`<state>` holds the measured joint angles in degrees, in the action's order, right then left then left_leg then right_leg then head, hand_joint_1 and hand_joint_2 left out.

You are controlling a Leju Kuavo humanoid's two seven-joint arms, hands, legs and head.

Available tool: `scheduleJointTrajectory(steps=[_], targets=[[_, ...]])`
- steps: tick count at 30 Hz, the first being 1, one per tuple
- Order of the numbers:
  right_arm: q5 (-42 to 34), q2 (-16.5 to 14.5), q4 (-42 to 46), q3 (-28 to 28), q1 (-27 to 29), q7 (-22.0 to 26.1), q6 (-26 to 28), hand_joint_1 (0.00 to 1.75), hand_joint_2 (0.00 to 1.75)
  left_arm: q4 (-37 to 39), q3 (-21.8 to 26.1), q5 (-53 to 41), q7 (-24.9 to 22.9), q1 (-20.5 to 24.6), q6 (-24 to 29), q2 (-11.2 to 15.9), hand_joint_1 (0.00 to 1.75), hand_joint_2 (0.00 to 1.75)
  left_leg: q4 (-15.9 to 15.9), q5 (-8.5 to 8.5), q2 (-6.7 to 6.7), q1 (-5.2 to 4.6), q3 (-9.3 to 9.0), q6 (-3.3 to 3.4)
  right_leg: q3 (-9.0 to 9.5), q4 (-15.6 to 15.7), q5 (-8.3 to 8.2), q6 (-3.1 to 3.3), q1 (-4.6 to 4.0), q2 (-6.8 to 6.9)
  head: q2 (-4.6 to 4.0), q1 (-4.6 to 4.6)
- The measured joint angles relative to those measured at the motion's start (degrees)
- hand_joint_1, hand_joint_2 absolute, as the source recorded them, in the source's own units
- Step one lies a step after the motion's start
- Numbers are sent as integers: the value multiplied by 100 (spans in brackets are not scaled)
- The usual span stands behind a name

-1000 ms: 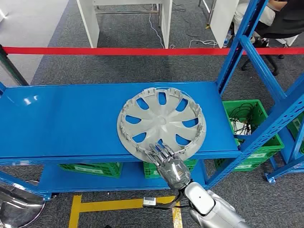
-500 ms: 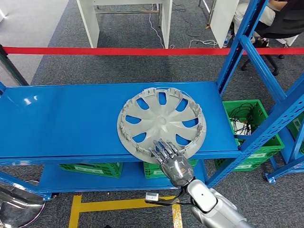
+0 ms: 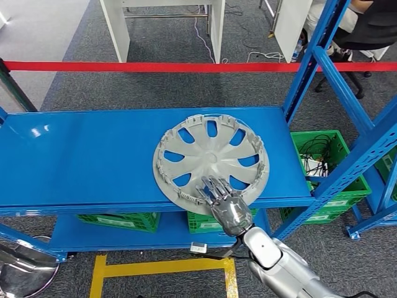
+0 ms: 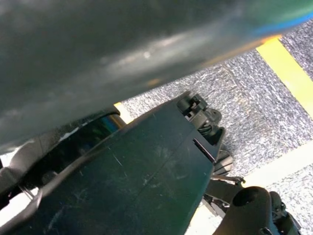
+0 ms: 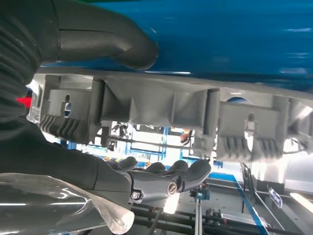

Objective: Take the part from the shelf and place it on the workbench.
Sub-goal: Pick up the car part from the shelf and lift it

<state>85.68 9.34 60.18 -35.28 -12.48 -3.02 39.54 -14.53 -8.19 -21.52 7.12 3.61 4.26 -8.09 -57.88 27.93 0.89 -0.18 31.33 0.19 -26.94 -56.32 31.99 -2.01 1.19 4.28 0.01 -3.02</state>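
Note:
The part is a silver-grey wheel cover (image 3: 211, 158) lying flat on the blue shelf (image 3: 93, 155), right of the middle, with its near rim overhanging the front edge. My right hand (image 3: 224, 202) reaches up from below at that near rim, its fingers (image 3: 216, 188) spread over the cover's top face. In the right wrist view the ribbed rim (image 5: 166, 110) lies between the thumb (image 5: 110, 44) on the shelf side and the dark fingers (image 5: 166, 174) on the other. A gap shows between those fingers and the rim, so nothing is gripped.
Blue rack uprights (image 3: 309, 62) rise at the right. A green crate with cables (image 3: 327, 155) stands right of the shelf, and more green crates (image 3: 117, 220) sit under it. A red tape (image 3: 140, 66) runs behind, yellow floor lines (image 3: 154, 267) below. A seated person (image 3: 370, 25) is far right.
My right hand has slid forward and a little right, its fingers now farther over the wheel cover's near rim. The wheel cover has not moved.

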Motion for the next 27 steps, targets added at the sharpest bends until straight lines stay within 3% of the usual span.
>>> scheduleJointTrajectory(steps=[10, 12, 14, 16, 27], targets=[[35, -69, -379, -4, -181, -67, 23, 1, 175, 0, -27, 45, 27, 1, -31, 45, 0, 0, 0, -1, 0, 0, 0, 0, 0, 0, 0, 0, 0, 0, -1, 0], [28, -78, -422, -4, -196, -69, 24, 84, 175, 0, -27, 47, 30, 1, -32, 47, 0, 0, 0, -2, 0, 0, 0, 0, 1, 0, -2, -1, 0, -1, -1, 0], [-10, -86, -461, -4, -211, -54, 24, 170, 175, 0, -27, 56, 45, 0, -40, 50, 0, 87, 0, -3, 0, 0, -1, 2, 1, -1, -4, -3, 0, -1, 0, -1], [-59, -96, -481, -1, -218, -13, 24, 175, 175, 0, -27, 84, 81, -1, -64, 57, 0, 175, 0, -4, 0, 0, -1, 3, 1, -1, -6, -4, 0, -1, 0, -1], [-10, -109, 263, 220, 139, 225, 30, 175, 175, 0, -27, 260, 252, -32, -139, 92, 0, 175, -1, -4, 0, 0, 0, 4, 0, 0, -6, -4, 1, 0, 0, -1]])
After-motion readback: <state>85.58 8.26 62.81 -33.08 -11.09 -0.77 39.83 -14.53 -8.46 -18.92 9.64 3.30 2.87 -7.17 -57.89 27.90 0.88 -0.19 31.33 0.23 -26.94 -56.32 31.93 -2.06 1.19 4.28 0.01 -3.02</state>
